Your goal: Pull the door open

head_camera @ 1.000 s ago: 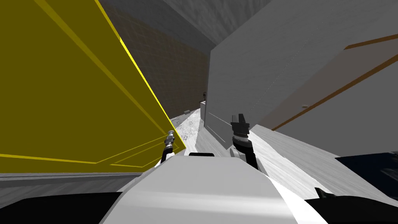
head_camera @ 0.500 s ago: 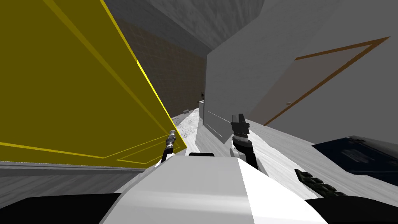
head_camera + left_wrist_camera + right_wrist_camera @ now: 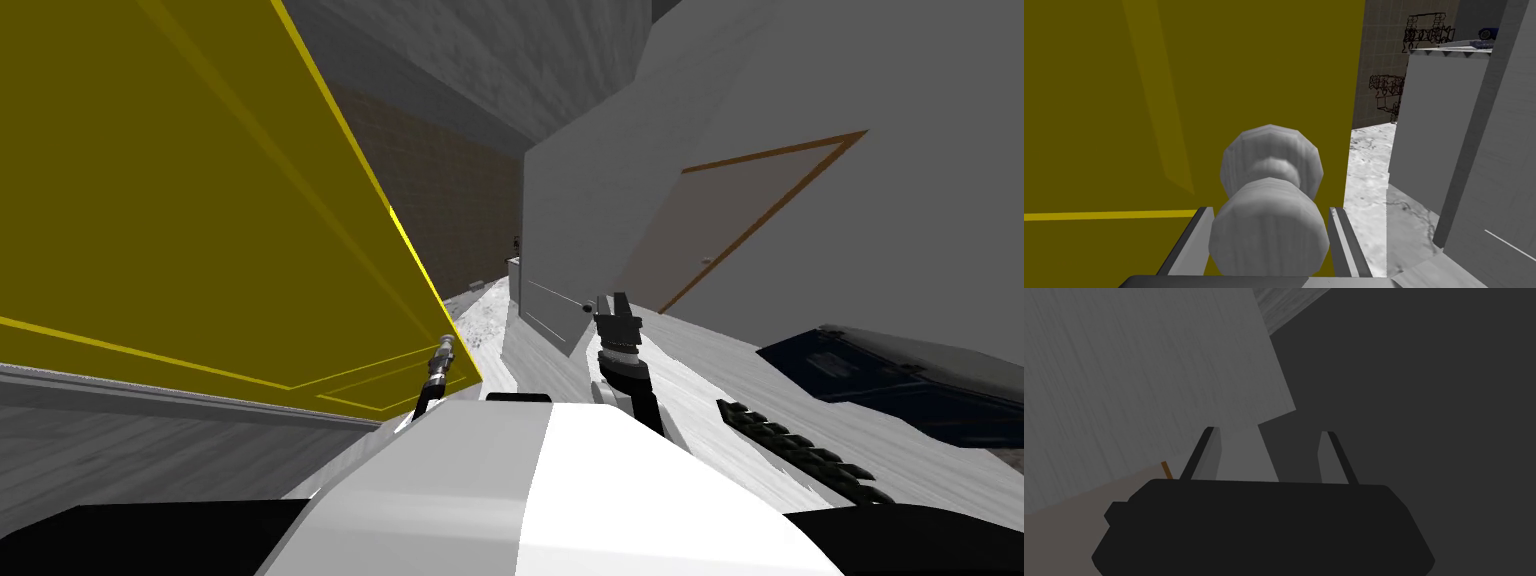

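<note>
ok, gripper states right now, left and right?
Left gripper: shut on the grey door knob.
Right gripper: open, holding nothing.

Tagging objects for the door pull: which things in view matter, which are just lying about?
Job: yellow door, grey knob, left gripper shut on it.
Lying about: right gripper open, brown-framed door, dark blue object, black ridged strip.
</note>
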### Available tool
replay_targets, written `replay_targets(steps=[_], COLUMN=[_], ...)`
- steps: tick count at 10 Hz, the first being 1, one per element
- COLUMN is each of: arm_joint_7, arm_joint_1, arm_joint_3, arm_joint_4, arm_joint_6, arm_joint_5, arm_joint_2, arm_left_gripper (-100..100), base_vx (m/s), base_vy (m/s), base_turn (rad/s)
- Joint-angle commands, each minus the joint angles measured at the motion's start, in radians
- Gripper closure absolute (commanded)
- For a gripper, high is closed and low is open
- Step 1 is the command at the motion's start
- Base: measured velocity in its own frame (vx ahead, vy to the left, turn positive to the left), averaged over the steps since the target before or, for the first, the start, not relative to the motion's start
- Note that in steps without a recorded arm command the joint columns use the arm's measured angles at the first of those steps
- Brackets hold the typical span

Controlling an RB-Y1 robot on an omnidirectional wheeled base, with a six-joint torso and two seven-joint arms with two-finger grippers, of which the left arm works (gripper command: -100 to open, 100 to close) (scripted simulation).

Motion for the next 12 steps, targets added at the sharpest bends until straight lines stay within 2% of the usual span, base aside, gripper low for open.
replay_targets(steps=[1,2,3,4,7,9,10,11,12], arm_joint_7=[0.01,0.006,0.032,0.038,0.087,0.112,0.1,0.12,0.125], arm_joint_1=[0.012,0.007,0.023,0.025,0.05,0.062,0.059,0.07,0.073], arm_joint_3=[-0.017,-0.009,-0.035,-0.04,-0.085,-0.107,-0.1,-0.115,-0.119], arm_joint_4=[-0.019,-0.01,-0.015,-0.016,-0.027,-0.033,-0.033,-0.029,-0.028], arm_joint_6=[0.0,0.0,-0.012,-0.015,-0.044,-0.058,-0.049,-0.066,-0.071], arm_joint_5=[-0.007,-0.004,-0.018,-0.021,-0.048,-0.06,-0.056,-0.066,-0.068], arm_joint_2=[0.006,0.005,0.022,0.026,0.061,0.078,0.072,0.084,0.087], arm_left_gripper=[100,100,100,100,100,100,100,100,100], base_vx=[-0.222,-0.103,-0.173,-0.241,-0.25,-0.215,-0.101,-0.115,-0.201], base_vy=[-0.008,-0.002,0.0,0.045,0.03,0.034,0.011,0.002,0.018], base_turn=[-0.054,-0.014,-0.096,-0.093,-0.108,-0.071,-0.024,-0.089,-0.092])
